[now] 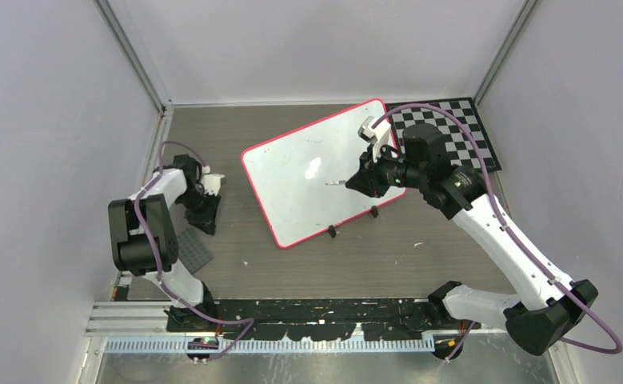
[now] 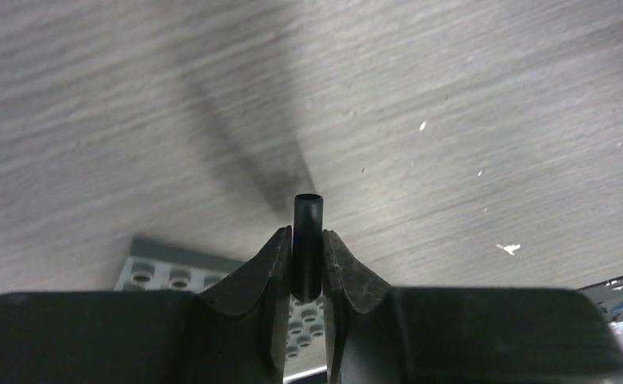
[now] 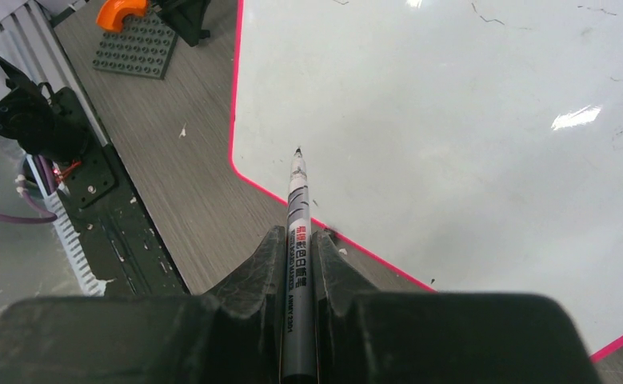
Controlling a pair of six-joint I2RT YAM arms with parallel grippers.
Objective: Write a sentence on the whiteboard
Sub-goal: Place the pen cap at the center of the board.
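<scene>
The whiteboard (image 1: 308,184) lies tilted mid-table, white with a red-pink rim; it also fills the right wrist view (image 3: 468,120). No written sentence shows on it, only faint specks and a glare spot. My right gripper (image 1: 356,182) is shut on a grey whiteboard marker (image 3: 298,216), with its uncapped tip pointing left over the board's near part (image 1: 332,183). The tip does not touch the board. My left gripper (image 1: 206,190) sits at the far left over the table, shut on a black marker cap (image 2: 308,232).
A black-and-white checkerboard mat (image 1: 468,132) lies behind the right arm. A grey studded plate (image 1: 197,250) lies near the left arm and shows under the left fingers (image 2: 164,272). An orange piece (image 3: 120,10) sits by that plate. A black rail (image 1: 324,310) runs along the near edge.
</scene>
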